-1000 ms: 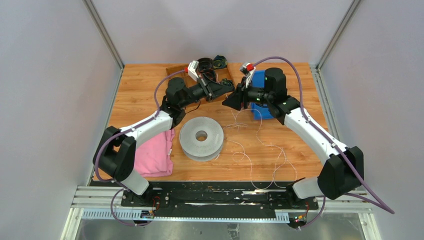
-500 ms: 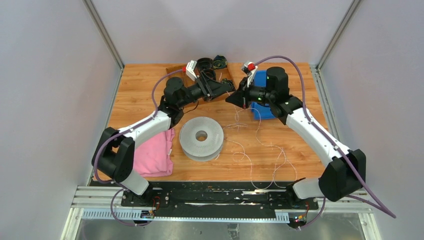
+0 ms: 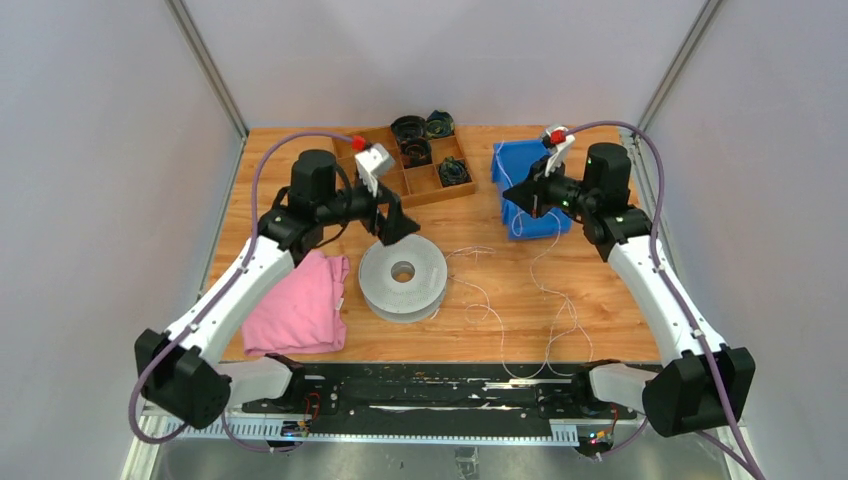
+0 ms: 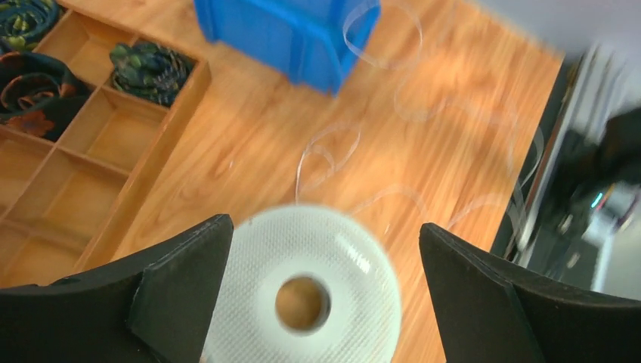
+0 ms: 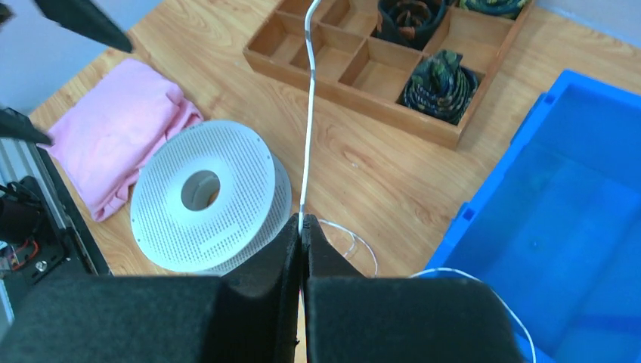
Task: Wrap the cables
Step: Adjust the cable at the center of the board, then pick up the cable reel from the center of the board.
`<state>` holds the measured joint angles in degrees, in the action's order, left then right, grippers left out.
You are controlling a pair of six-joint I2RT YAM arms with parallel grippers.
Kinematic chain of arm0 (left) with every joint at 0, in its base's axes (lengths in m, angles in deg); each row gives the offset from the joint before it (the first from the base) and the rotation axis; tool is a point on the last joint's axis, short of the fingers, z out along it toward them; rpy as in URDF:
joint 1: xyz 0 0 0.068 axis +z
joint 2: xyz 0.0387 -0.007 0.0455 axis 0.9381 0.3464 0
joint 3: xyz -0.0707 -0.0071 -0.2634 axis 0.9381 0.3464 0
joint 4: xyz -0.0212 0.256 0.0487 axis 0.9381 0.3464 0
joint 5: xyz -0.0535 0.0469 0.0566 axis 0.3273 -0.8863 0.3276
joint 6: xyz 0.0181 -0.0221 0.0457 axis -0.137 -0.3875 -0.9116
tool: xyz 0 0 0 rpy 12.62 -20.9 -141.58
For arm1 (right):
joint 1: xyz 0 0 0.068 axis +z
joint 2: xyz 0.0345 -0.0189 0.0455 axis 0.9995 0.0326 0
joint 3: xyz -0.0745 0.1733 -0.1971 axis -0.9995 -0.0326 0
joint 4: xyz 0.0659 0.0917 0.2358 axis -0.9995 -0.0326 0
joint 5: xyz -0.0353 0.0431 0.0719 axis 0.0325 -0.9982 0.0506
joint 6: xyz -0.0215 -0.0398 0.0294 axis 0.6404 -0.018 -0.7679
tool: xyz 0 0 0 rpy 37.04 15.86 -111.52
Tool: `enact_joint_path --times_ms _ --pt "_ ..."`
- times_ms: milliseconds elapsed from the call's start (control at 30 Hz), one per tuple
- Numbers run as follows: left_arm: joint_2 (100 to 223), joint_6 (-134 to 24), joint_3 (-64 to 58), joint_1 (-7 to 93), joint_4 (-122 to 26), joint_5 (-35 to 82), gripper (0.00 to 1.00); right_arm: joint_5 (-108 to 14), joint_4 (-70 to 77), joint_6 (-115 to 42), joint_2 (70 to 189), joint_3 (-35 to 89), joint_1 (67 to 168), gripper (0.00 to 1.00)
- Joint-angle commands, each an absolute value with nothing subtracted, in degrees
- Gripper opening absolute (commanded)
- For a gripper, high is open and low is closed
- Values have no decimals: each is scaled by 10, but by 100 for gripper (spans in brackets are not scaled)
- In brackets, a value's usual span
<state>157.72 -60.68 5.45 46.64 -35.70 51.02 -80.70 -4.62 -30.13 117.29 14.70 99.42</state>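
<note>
The wooden tabletop [image 3: 290, 160] lies under both hands. The pink cloth [image 3: 300, 310] lies folded behind the left hand [image 3: 388, 222], back toward that arm's base and to its left side. The blue bin [image 3: 505, 160] sits directly beneath the right hand [image 3: 522, 192], which hangs over the bin's inner side. The wooden tray [image 3: 418, 182], divided into compartments, lies just beyond the left hand and between the two hands. Dark coiled bundles [image 3: 410, 128] fill several of its far compartments, while the ones nearest the left hand are bare.

The white perforated spool [image 3: 425, 285] lies flat right under the left hand, its hub hole facing up. In the left wrist view the spool [image 4: 355, 265] shows between the two black fingers. That hand is spread wide and grips nothing.

The cables [image 3: 520, 290], thin white wire, sprawl in loose loops on the tabletop on the near side of the right hand, between the spool and the right arm. One strand climbs the bin's wall. The right hand [image 5: 301, 224] is pinched closed on the wire, and a loose end sticks out from its fingertips.
</note>
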Motion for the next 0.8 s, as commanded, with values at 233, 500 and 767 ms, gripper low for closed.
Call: enact_joint_path --times_ms 233,500,767 --pt "1485 -1039 138 336 -44 389 98 -793 -25 -227 1119 61 983 1" --pt "1535 -1087 164 243 -62 302 98 -803 0 -227 1096 24 983 1" --pt "1599 -1108 145 212 -65 272 98 -813 11 -225 1080 7 978 1"
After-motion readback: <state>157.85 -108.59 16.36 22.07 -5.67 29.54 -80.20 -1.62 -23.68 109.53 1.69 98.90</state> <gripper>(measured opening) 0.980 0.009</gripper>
